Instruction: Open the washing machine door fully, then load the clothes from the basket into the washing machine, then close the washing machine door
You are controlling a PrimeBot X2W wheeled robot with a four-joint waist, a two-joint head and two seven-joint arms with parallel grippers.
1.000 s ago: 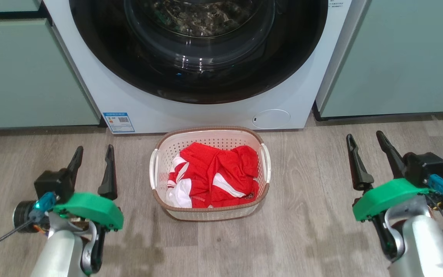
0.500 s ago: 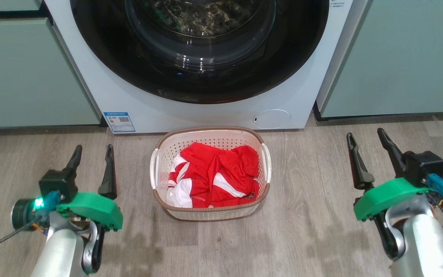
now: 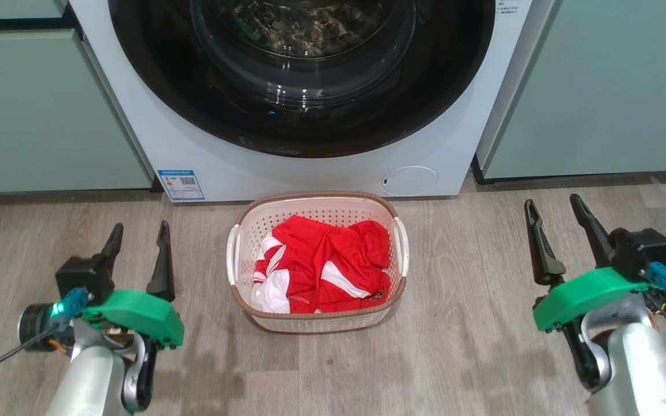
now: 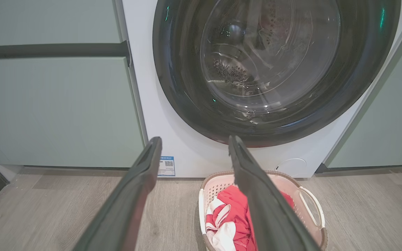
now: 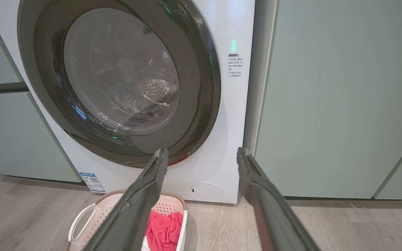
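One floor (image 3: 472,346): grey wood-look planks, runs under all else, basket and both arms over it.
Cabinets: pale green fronts, left cabinet (image 3: 38,115) and right cabinet (image 3: 599,86) flanking washer, dark gap line across left one.
Washing machine (image 3: 310,173): white front-loader between cabinets, standing on floor, top cut off in head view; white panel also in left wrist view (image 4: 194,157) and right wrist view (image 5: 229,122), small printed text on upper right of front.
Washing machine door (image 3: 437,86): wide glossy black rim, bulging clear glass centre, shut flush against front; perforated steel drum seen through glass in left wrist view (image 4: 173,87) and right wrist view (image 5: 201,87).
Basket (image 3: 317,321): cream perforated plastic, brown rim, white side handles, on floor just before washer, centred between arms; also (image 4: 309,198), (image 5: 82,212).
Clothes (image 3: 327,260): red shirts with white stripes, crumpled inside basket, untouched; also (image 4: 236,216), (image 5: 164,228).
Left gripper (image 3: 140,225): lower left, well apart from basket, dark fingers spread wide, nothing between; pointing at washer (image 4: 194,139).
Right gripper (image 3: 552,200): lower right, well apart from basket, fingers spread wide, empty; aimed at washer's right edge (image 5: 202,150).
Green wrist covers: one per arm, behind fingers, left (image 3: 133,315), right (image 3: 587,294).
Flap (image 3: 408,179): small round white, lower right of front, shut.
Sticker (image 3: 181,184): blue label, lower left corner of front.
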